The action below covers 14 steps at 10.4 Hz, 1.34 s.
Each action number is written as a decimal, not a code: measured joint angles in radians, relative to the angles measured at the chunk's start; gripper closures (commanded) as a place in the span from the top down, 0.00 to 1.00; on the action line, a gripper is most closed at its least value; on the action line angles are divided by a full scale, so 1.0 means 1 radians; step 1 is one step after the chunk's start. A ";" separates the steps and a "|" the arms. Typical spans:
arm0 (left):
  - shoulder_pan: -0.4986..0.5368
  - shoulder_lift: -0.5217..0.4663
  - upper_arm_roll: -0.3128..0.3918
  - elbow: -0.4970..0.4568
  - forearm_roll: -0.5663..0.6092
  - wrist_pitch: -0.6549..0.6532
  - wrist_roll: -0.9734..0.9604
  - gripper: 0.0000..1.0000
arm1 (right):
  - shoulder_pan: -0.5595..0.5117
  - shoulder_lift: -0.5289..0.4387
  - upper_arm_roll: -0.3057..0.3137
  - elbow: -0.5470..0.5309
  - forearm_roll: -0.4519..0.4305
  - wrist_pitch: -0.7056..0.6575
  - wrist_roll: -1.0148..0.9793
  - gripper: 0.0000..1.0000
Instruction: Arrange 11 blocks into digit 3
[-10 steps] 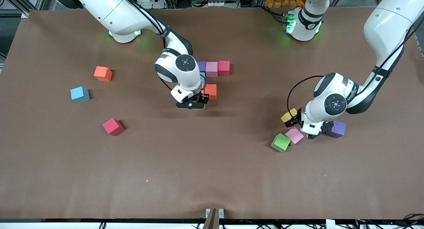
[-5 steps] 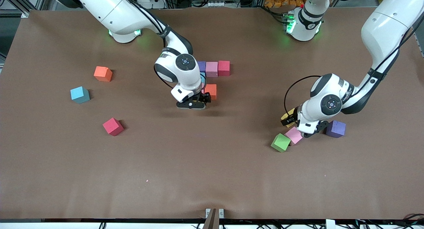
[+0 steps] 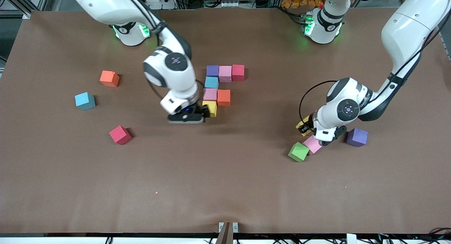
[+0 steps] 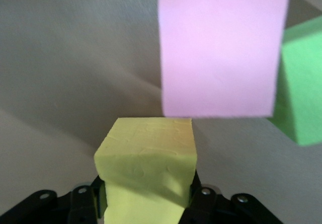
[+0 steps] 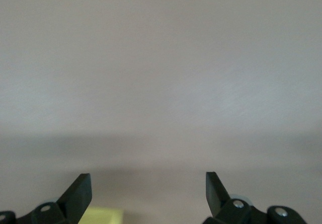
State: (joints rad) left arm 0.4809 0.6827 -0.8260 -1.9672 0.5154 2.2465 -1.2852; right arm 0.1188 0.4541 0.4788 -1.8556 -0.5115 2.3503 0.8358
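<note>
Where matte, square-edged: yellow block (image 4: 146, 163) | left claw (image 4: 146, 204) clamps it

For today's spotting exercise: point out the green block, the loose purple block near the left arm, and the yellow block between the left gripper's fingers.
green block (image 3: 298, 152), front view, top face.
purple block (image 3: 357, 136), front view, top face.
yellow block (image 4: 146, 153), left wrist view, top face.

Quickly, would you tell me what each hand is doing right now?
Left hand: shut on the yellow foam cube.
Right hand: open, holding nothing.
</note>
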 measured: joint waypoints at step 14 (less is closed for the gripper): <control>-0.241 -0.021 -0.039 0.038 0.000 0.001 -0.779 0.22 | -0.501 -0.095 -0.011 -0.347 0.000 0.301 -0.743 1.00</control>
State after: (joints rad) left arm 0.2402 0.6615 -0.8650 -1.9294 0.5154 2.2473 -2.0638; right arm -0.3818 0.3594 0.4675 -2.2024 -0.5115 2.6518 0.0924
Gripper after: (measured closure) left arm 0.410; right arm 0.000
